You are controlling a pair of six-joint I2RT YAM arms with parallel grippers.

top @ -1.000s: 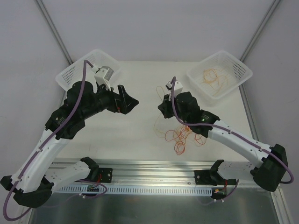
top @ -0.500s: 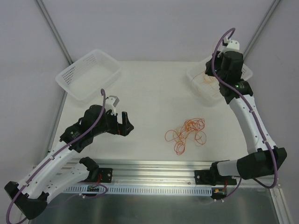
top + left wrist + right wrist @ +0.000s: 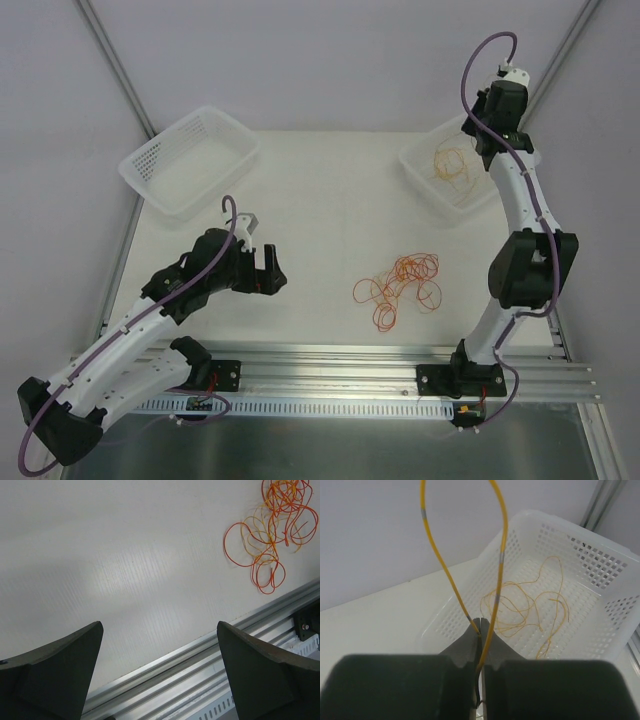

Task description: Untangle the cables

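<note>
R tool [image 3: 481, 630] clenched on yellow cable [image 3: 434, 550], above basket [image 3: 592, 562] | L tool [image 3: 159, 630] released, cable tangle [image 3: 278, 502] well apart

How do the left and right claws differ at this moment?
The left claw stands wide open and holds nothing; the right claw is shut on a loop of yellow wire. The left claw hangs low over the table, near its front rail; the right claw is raised at the far right corner, by the basket. Both are dark, two-finger claws.
</note>
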